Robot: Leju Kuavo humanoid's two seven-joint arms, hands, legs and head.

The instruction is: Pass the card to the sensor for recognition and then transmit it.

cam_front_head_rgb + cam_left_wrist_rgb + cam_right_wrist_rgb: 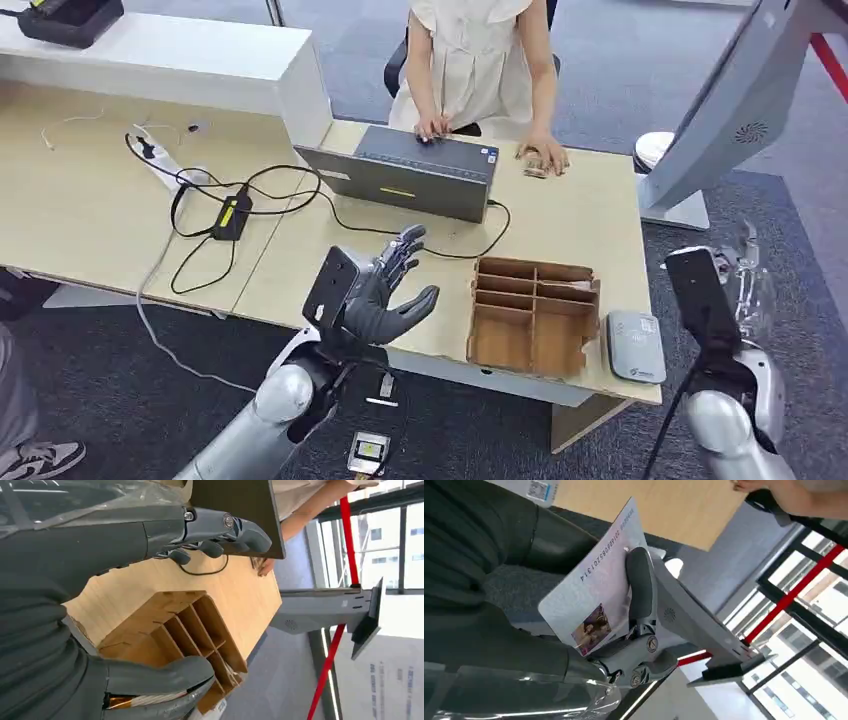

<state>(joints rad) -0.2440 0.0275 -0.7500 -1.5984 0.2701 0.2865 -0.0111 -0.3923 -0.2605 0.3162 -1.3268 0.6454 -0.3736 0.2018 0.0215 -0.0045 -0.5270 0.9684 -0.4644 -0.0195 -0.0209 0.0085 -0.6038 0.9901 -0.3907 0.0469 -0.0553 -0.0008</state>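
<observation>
The right hand [644, 625] pinches the card [594, 595], which seems thin, light, stiff and slippery, by its edge, while the left hand [385, 290] is spread and holds nothing.

Bare desk [560, 225] is left between the laptop [410, 172] and the cardboard organizer [533, 315], crossed just by a black cable [455, 250]. The near right corner is taken up by the organizer and card reader [635, 346]; the far edge is blocked by a person's hands [545, 155].

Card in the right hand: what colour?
Pale whitish-lilac card with a small photo; right wrist view.
</observation>
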